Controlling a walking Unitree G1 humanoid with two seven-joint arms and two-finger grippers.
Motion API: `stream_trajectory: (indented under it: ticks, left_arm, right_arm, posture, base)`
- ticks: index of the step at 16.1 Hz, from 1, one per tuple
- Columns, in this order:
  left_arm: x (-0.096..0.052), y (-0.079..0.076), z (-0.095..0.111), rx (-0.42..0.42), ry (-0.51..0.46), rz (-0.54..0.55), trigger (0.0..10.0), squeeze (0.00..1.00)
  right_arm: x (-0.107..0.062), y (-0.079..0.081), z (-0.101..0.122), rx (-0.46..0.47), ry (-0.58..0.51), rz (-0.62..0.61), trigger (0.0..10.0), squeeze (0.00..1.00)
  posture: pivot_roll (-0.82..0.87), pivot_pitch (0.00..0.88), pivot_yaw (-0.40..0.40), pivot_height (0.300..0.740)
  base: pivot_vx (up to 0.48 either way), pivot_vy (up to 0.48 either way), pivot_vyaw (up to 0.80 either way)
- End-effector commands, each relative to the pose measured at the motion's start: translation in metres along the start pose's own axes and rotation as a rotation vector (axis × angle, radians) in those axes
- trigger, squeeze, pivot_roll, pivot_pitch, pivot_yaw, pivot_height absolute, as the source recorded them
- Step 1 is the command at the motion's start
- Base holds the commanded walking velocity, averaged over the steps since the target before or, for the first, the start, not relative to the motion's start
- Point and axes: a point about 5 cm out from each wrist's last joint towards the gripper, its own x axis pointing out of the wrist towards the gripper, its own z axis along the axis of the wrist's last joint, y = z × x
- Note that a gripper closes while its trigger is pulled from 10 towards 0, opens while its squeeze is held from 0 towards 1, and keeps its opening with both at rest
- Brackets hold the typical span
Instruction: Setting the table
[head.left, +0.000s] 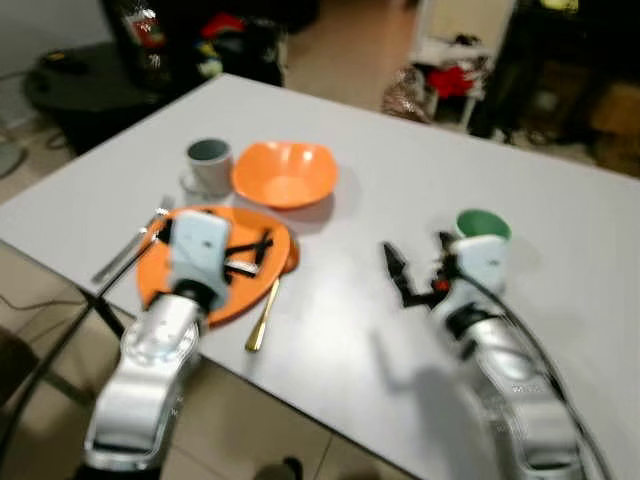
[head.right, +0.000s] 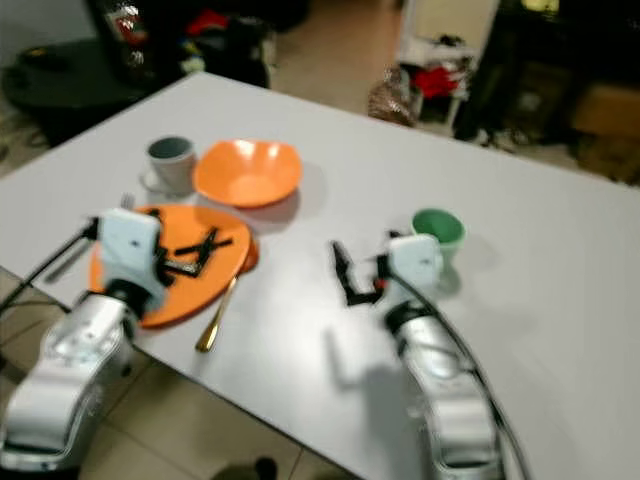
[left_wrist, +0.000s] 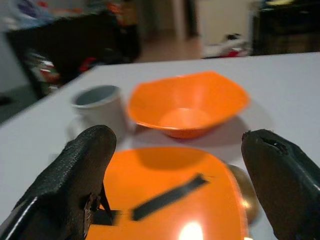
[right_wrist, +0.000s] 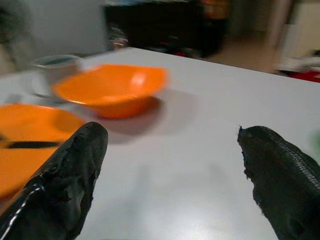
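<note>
- The near edge of the white surface is running diagonally in front of the robot, with tiled floor showing just below it.
- The left hand is hovering over the orange plate, its two black fingers spread apart and holding nothing.
- The plate is sitting close to that near edge; a gold spoon is lying just beside its right rim, the handle pointing toward the edge.
- A silver utensil is lying beside the plate's left rim, near the surface's left edge.
- The right hand is hanging low over a bare stretch of the surface, fingers wide open and empty, pointing toward the plate side.
- A green cup is standing just behind the right hand, close to its wrist.
- Between the two hands, the surface is offering open room.
- Past the plate, an orange bowl is standing upright, near the plate's far rim; whether they are touching cannot be told.
- A grey mug is standing just beside the bowl on its left.
- Beyond the bowl and cup, the surface is stretching away bare to its far edge.
- Dark furniture and red clutter are crowding the floor beyond the far edge, blurred.
</note>
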Motion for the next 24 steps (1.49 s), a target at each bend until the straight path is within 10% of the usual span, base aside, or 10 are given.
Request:
stream_trajectory:
  ticks: [1,14,24]
  left_arm:
    - [0.0,-0.003,0.003,-0.003,-0.022,-0.008,10.0,0.0]
    - [-0.001,-0.008,0.003,-0.015,-0.026,-0.043,10.0,0.0]
    - [0.0,-0.01,0.003,-0.005,-0.013,-0.083,10.0,0.0]
  right_arm:
    - [-0.003,-0.006,0.001,-0.013,-0.006,-0.026,10.0,1.0]
    - [-0.002,-0.009,0.0,-0.001,0.0,-0.045,10.0,1.0]
    - [-0.003,-0.018,-0.005,0.0,0.025,-0.157,10.0,0.85]
  posture:
    - [0.07,0.0,0.015,0.74]
    - [0.07,0.0,0.001,0.74]
    - [0.07,0.0,0.027,0.74]
  base:
    - [0.0,0.0,0.8]
    - [0.0,0.0,0.78]
    - [0.0,0.162,0.0]
